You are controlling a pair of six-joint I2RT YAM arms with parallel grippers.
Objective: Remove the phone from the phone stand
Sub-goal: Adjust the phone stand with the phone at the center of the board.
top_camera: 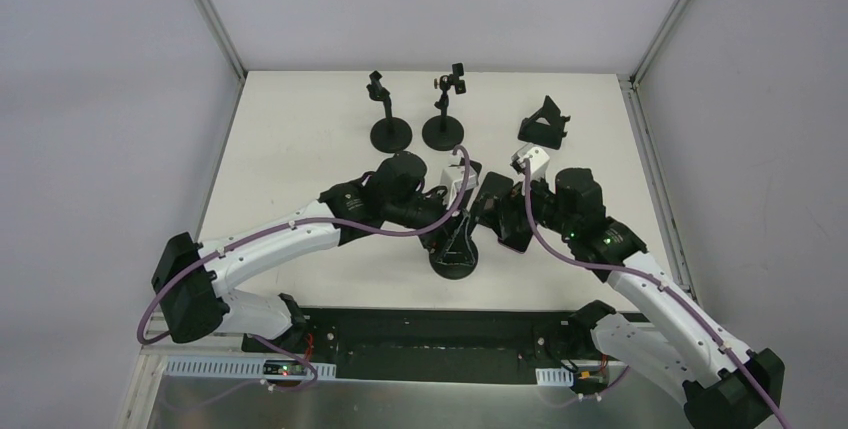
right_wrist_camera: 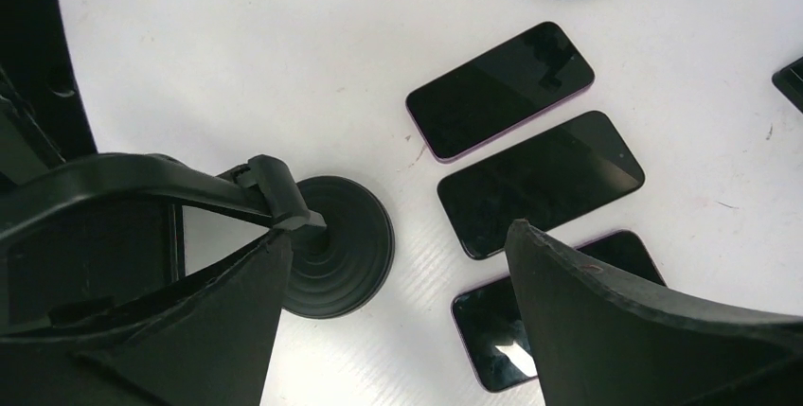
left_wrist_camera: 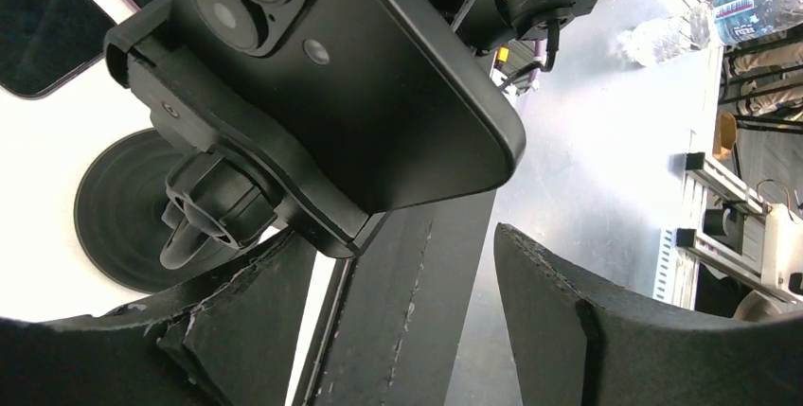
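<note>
The phone (left_wrist_camera: 379, 94), in a black case with its camera lenses showing, sits clamped in the phone stand (left_wrist_camera: 227, 174). The stand's round base (top_camera: 455, 257) rests on the table at centre front. My left gripper (left_wrist_camera: 417, 330) is open just below the phone's lower corner, and its left finger (left_wrist_camera: 237, 330) lies close under the clamp. My right gripper (right_wrist_camera: 393, 321) is open beside the stand's stem (right_wrist_camera: 279, 198), above the base (right_wrist_camera: 336, 245), with nothing held between its fingers. In the top view both grippers meet over the stand.
Three dark phones (right_wrist_camera: 502, 89) (right_wrist_camera: 540, 184) (right_wrist_camera: 492, 330) lie flat on the white table right of the stand. Two empty stands (top_camera: 390, 129) (top_camera: 443, 124) and a folding stand (top_camera: 545, 124) are at the back. A black plate (top_camera: 420, 334) runs along the near edge.
</note>
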